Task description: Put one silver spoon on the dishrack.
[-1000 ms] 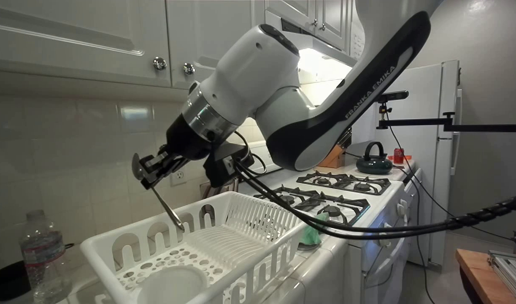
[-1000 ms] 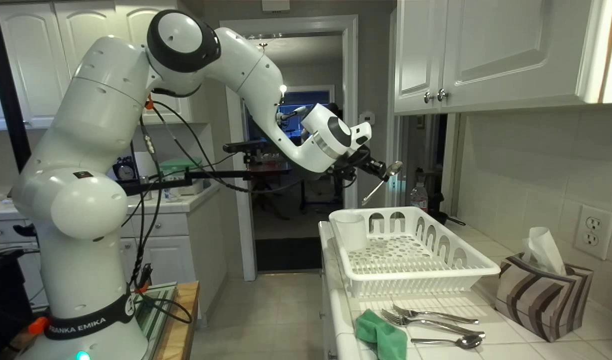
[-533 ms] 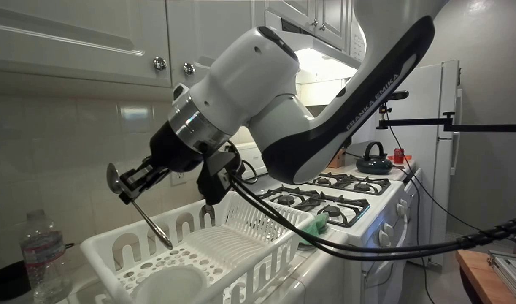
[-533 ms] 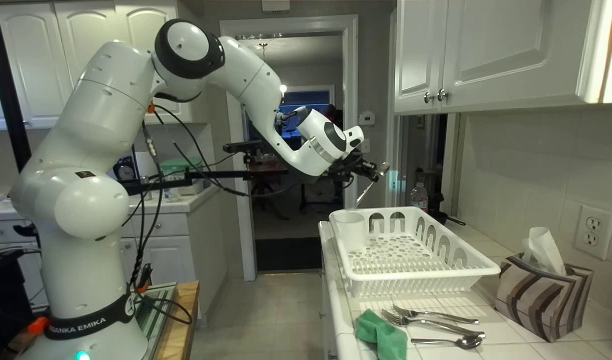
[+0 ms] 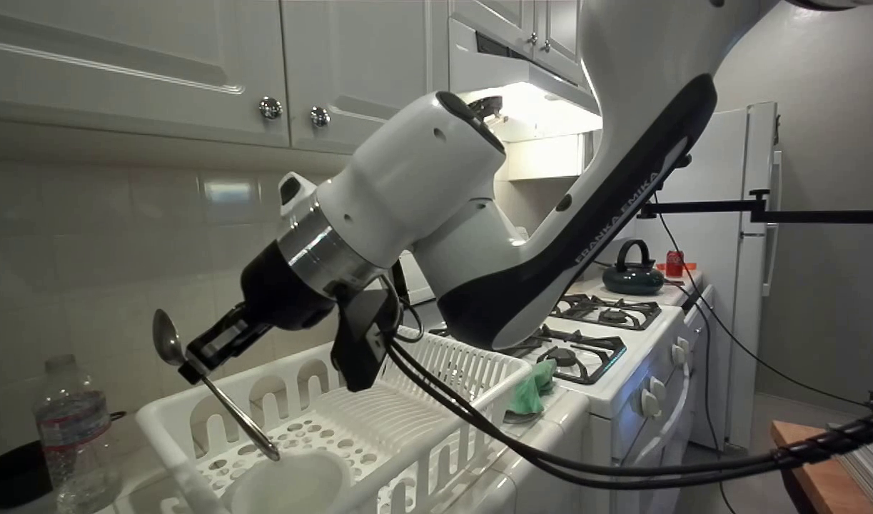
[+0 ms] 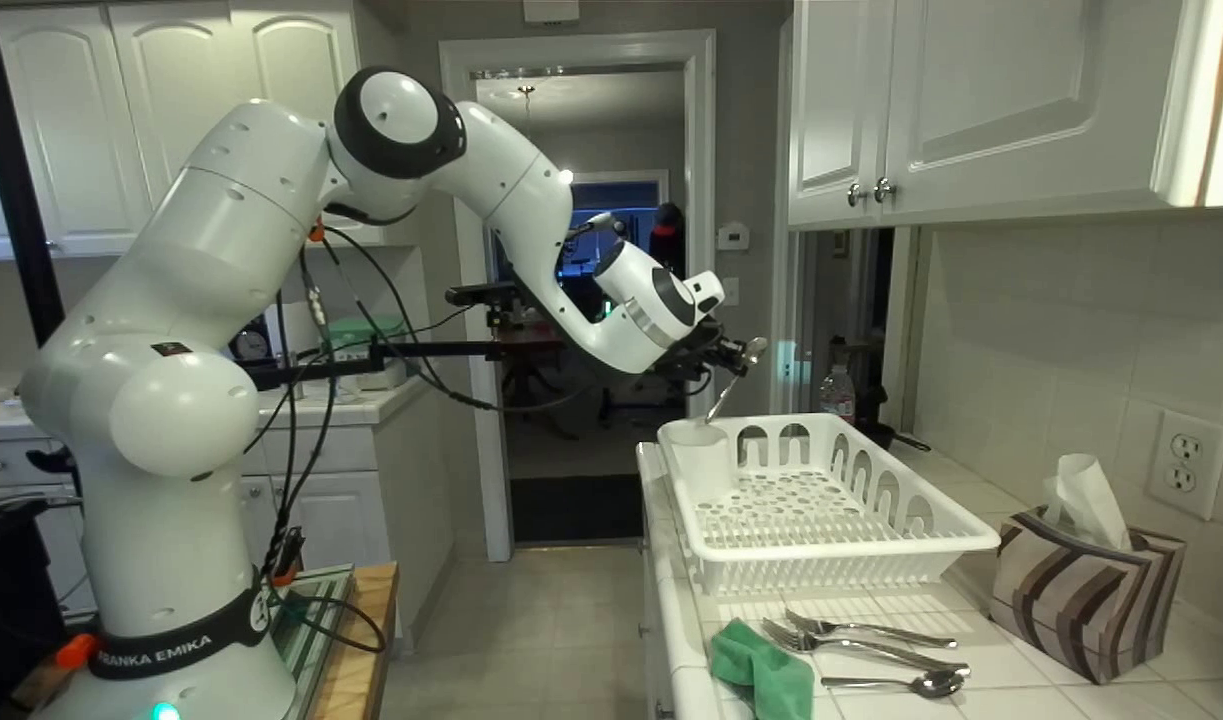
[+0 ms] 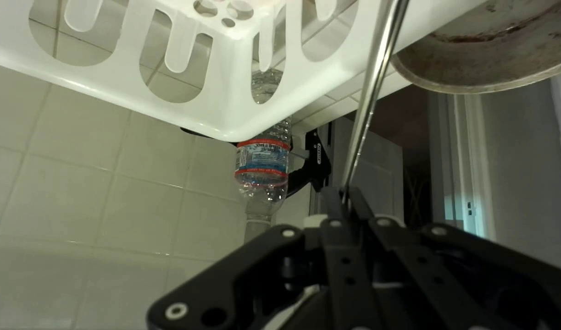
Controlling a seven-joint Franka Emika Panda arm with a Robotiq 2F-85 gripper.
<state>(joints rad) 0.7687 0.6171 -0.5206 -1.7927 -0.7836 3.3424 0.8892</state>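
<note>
Slim grey-silver metal spoon [image 7: 372, 91], oval bowl, thin straight handle; clamped at the neck by the black two-fingered hand [image 5: 192, 370]. Bowl just past the hand; handle slanting down below it, end near the rim of a white, round-rimmed cup [image 6: 699, 468] of uncertain material, touching or apart not tellable. Large white plastic dishrack [image 6: 841, 554], arched cut-outs in slotted sides: below the hand; spoon above, unplaced. Handling, as judged: light, stiff, hardly breakable, smooth and likely slippery, apt to pivot in so narrow a grip. Best hold: firm, across the neck, long end free.
</note>
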